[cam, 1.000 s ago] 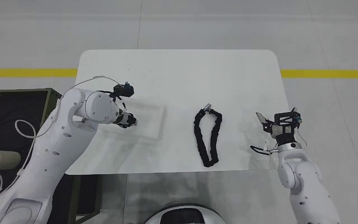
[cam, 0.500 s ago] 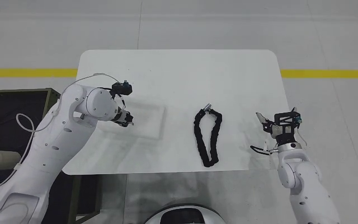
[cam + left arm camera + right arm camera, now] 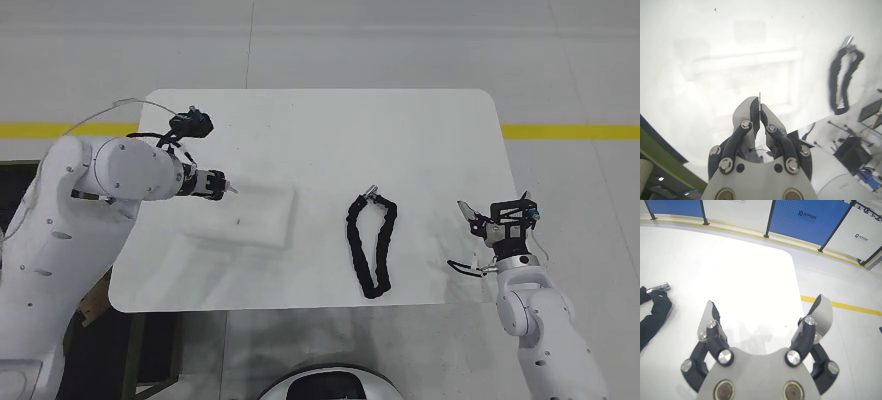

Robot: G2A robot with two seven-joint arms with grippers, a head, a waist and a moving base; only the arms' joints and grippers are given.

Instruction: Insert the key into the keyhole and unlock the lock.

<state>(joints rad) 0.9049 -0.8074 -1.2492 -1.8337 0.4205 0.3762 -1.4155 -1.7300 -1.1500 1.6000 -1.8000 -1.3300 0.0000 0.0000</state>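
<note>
A black fabric-covered chain lock (image 3: 371,245) lies in a loop at the table's middle, its silver cylinder end (image 3: 370,190) pointing away from me. The left wrist view shows the same lock (image 3: 843,75) off to one side. My left gripper (image 3: 226,186) hovers over the white tray's far left corner, shut on a thin flat metal key (image 3: 759,103) held edge-on between its pads. My right gripper (image 3: 476,240) stays at the table's right front, open and holding nothing. The right wrist view shows the lock's silver end (image 3: 659,288) beyond the open right gripper (image 3: 764,309).
A shallow white tray (image 3: 262,215) rests on the white table (image 3: 420,130) left of the lock. Grey floor with a yellow line (image 3: 565,131) lies beyond the table. Dark equipment stands off the left edge.
My left arm has lifted and drawn back toward the far left, carrying the key up from over the tray's middle. The right arm and the lock have kept still.
</note>
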